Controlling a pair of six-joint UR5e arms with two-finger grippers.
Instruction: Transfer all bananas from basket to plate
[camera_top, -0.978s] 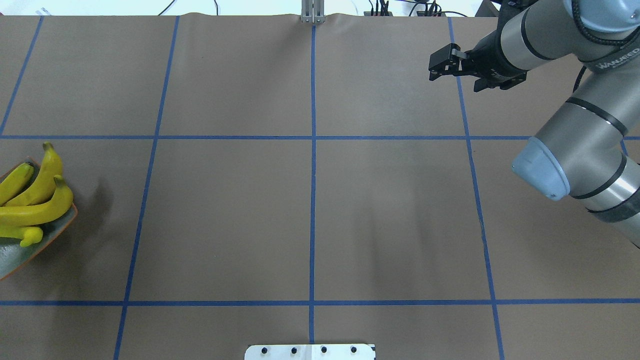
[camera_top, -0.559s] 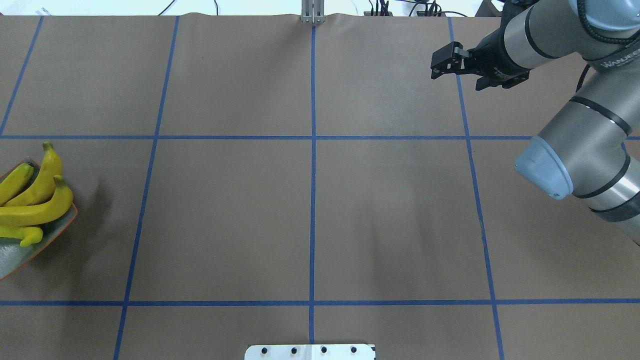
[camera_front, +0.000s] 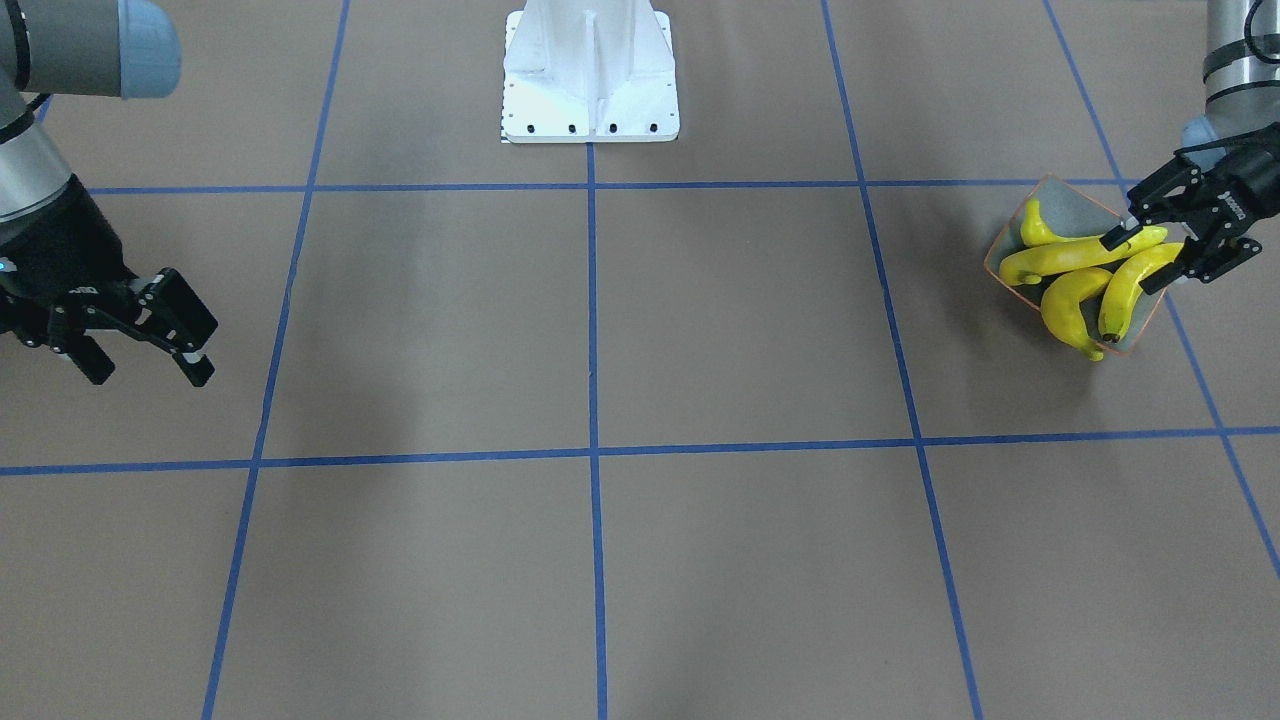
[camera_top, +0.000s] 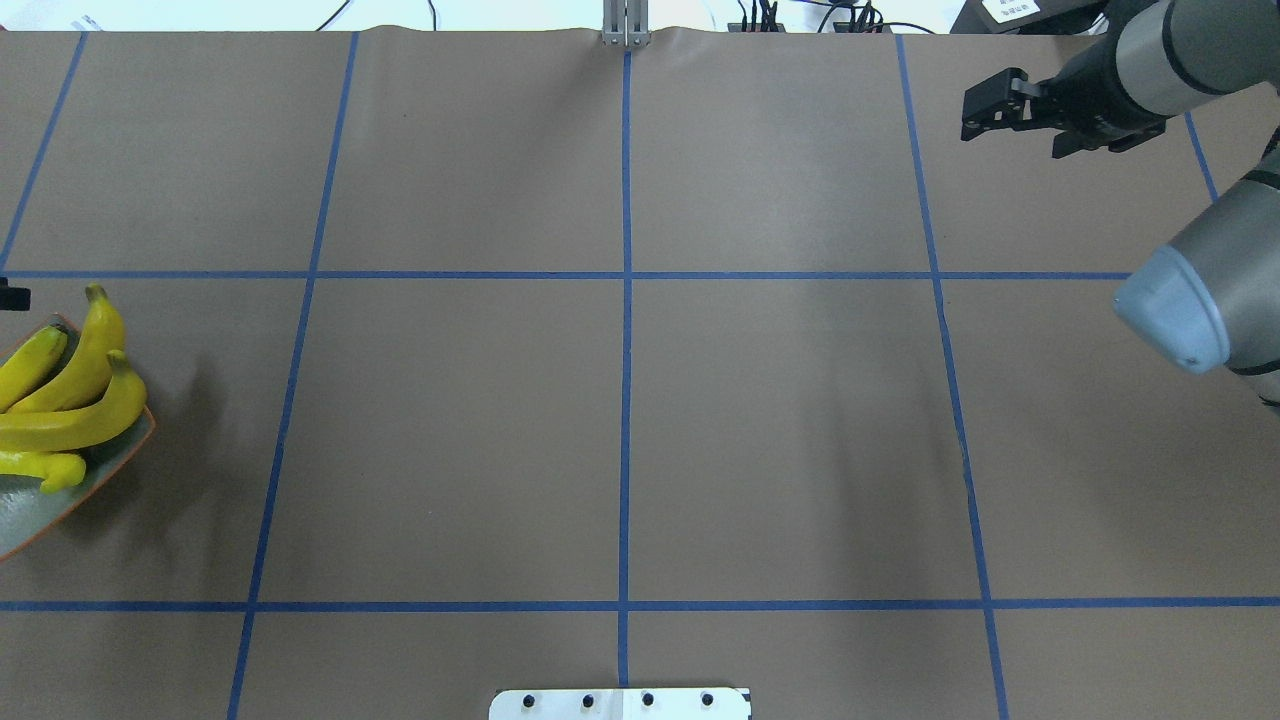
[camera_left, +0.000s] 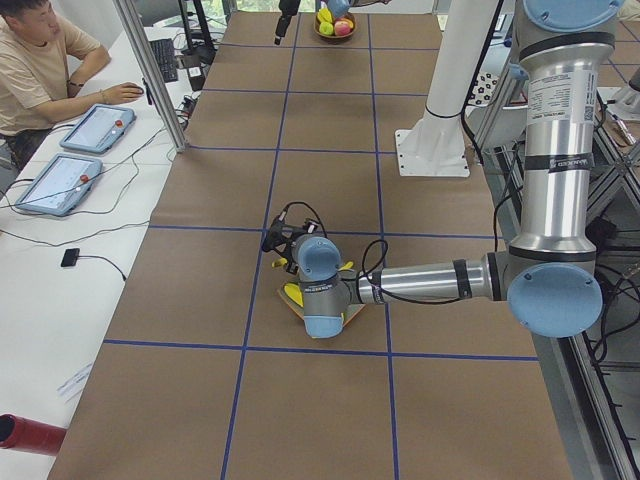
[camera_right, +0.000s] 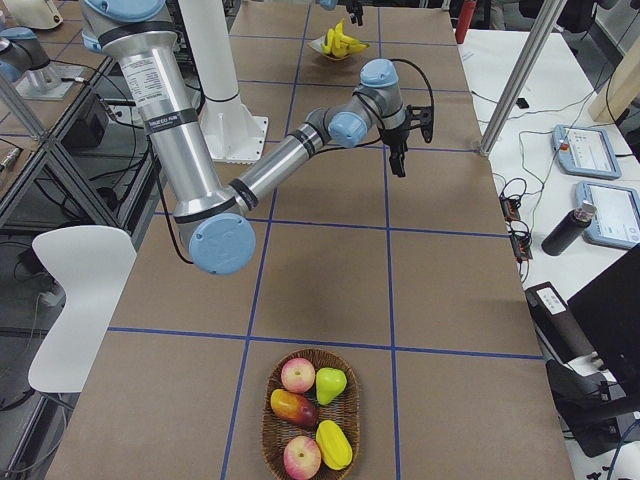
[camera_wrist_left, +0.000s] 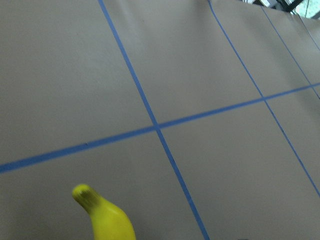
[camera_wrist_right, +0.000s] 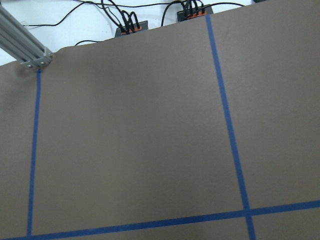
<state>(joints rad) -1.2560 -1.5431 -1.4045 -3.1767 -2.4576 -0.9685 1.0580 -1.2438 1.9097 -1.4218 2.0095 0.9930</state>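
Observation:
Four yellow bananas lie piled on the grey-green plate with an orange rim at the table's left edge. They also show in the front view, on the plate. My left gripper is open well above the bananas, not touching them. One banana tip shows in the left wrist view. My right gripper is open and empty above bare table at the far right.
A wicker basket holding apples, a pear and other fruit, with no bananas showing, stands at the table's right end. The white robot base is at the near middle edge. Blue tape lines cross the brown table cover.
My right arm has swung right and toward the far edge, gripper still open. A small dark part of the left gripper has come in at the overhead view's left edge.

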